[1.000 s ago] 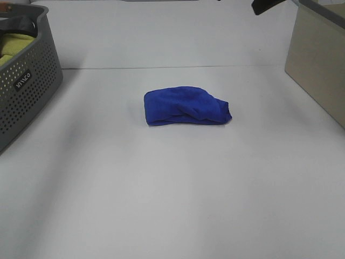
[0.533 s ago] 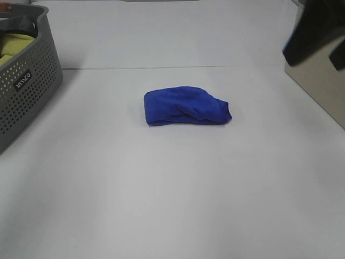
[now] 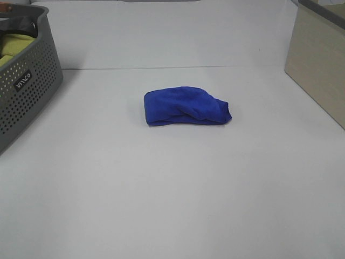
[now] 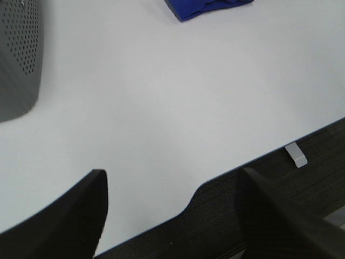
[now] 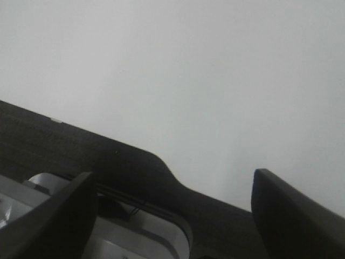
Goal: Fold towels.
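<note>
As seen from above, left to right: grey basket (image 3: 24, 81) at the counter's (image 3: 172, 189) edge, holding yellow-green cloth (image 3: 12, 44). Blue towel (image 3: 186, 106), mid-counter, bundled compactly, apparently folded. Beige box (image 3: 318, 59), far right. Left hand (image 4: 172, 210) and right hand (image 5: 172, 210): spread, empty, still moving near the counter's front edge, likely to stay clear of the towel.

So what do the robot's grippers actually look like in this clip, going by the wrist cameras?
Little shows. The left gripper appears as two matte black fingers with plain, smooth surfaces, broad at the base and narrowing towards blunt tips. The right gripper looks the same: two dark black fingers, no markings, labels or cables visible on them. The high camera shows neither arm.
</note>
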